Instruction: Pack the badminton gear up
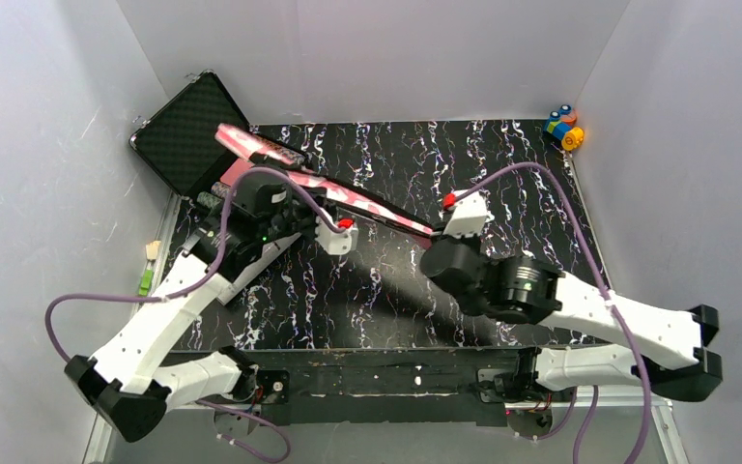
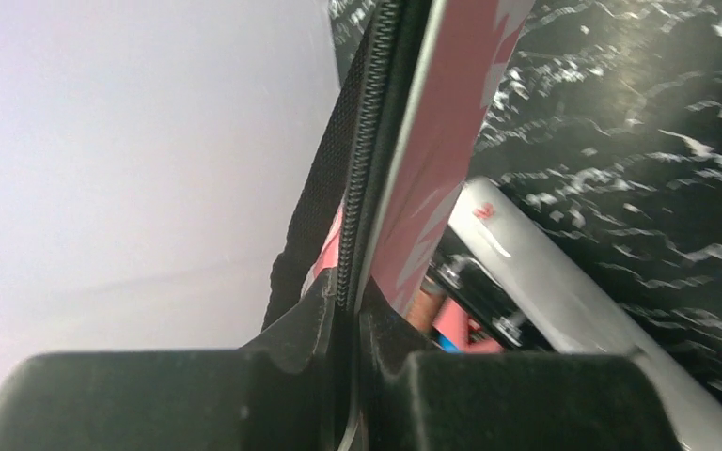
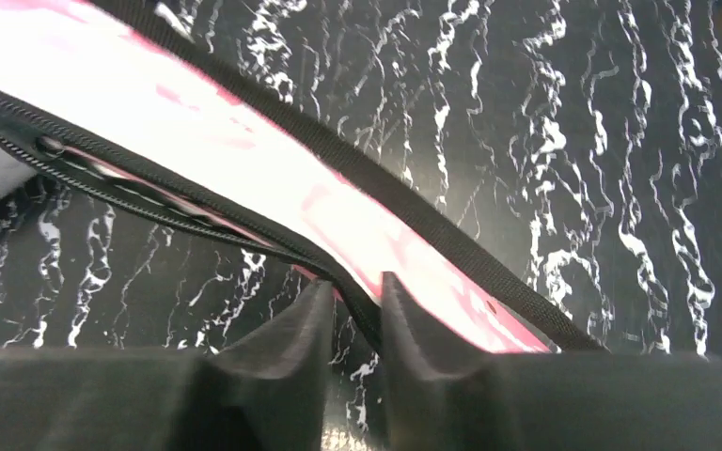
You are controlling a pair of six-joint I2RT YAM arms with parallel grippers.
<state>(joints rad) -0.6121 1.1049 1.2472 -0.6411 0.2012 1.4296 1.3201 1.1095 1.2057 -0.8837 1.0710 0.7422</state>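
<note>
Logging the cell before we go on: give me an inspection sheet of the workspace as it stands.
Surface: black white-veined table.
Job's things: pink bag held slantwise between both arms.
Clutter: open black case back left; coloured toy back right.
End effectors: left end effector shut on the bag's zipper edge; right end effector astride its edge, grip unclear.
Cables: purple cables loop off both arms.
Surroundings: pale walls on three sides.
</note>
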